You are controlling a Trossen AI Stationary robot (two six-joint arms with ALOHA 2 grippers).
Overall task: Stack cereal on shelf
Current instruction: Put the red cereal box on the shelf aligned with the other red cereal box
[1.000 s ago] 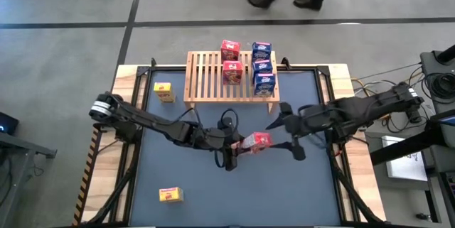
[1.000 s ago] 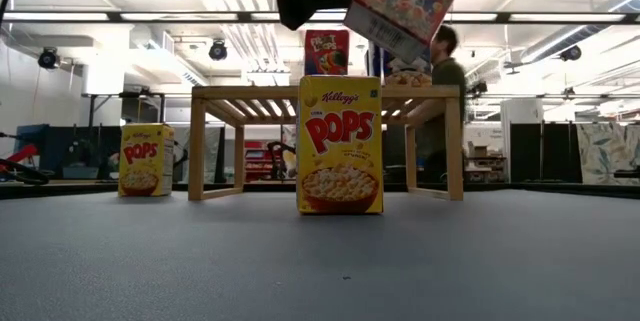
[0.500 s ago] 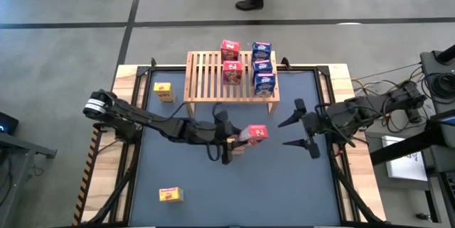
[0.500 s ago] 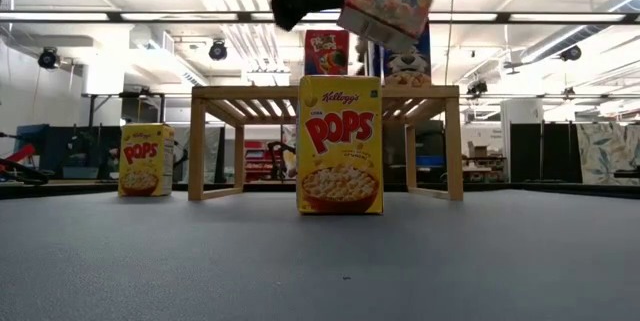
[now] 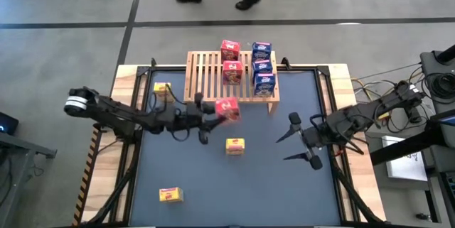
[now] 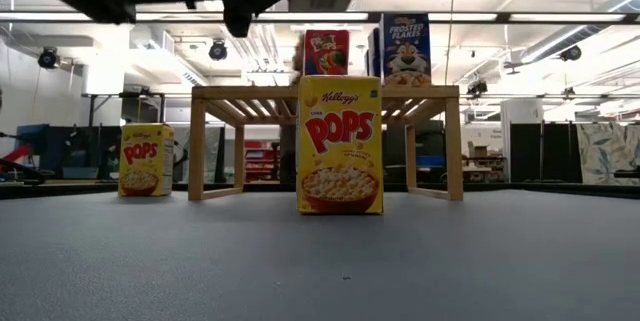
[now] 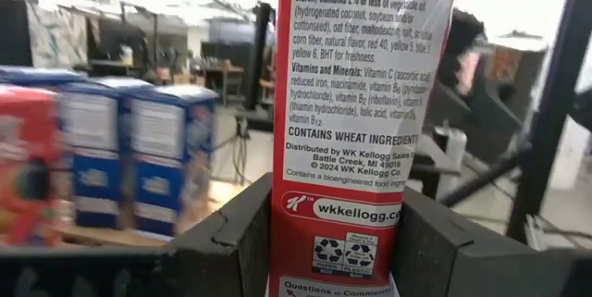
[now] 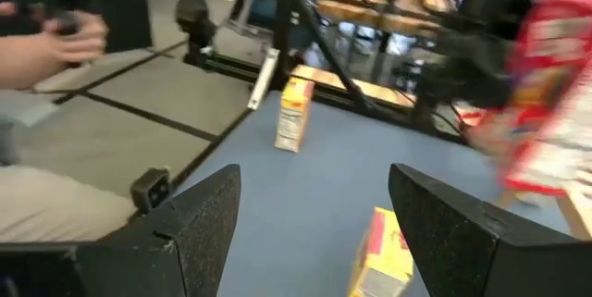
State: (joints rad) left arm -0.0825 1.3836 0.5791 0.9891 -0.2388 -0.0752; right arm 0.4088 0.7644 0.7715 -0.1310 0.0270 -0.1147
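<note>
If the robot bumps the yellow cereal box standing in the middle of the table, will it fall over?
Probably. The yellow box stands upright on a narrow base, tall for its footprint, so a bump near its top would likely tip it. It is thin cardboard and looks light, so a low push might just slide it across the smooth table.

shelf point(image 5: 213, 79): table rear, five boxes on top | three boxes point(image 5: 234, 145): on table, two before it, one beside its left end

Slatted pale wood shelf point(image 5: 213, 79), matt tabletop point(image 5: 213, 178)

Bright overhead light, blurred wrist views
</note>
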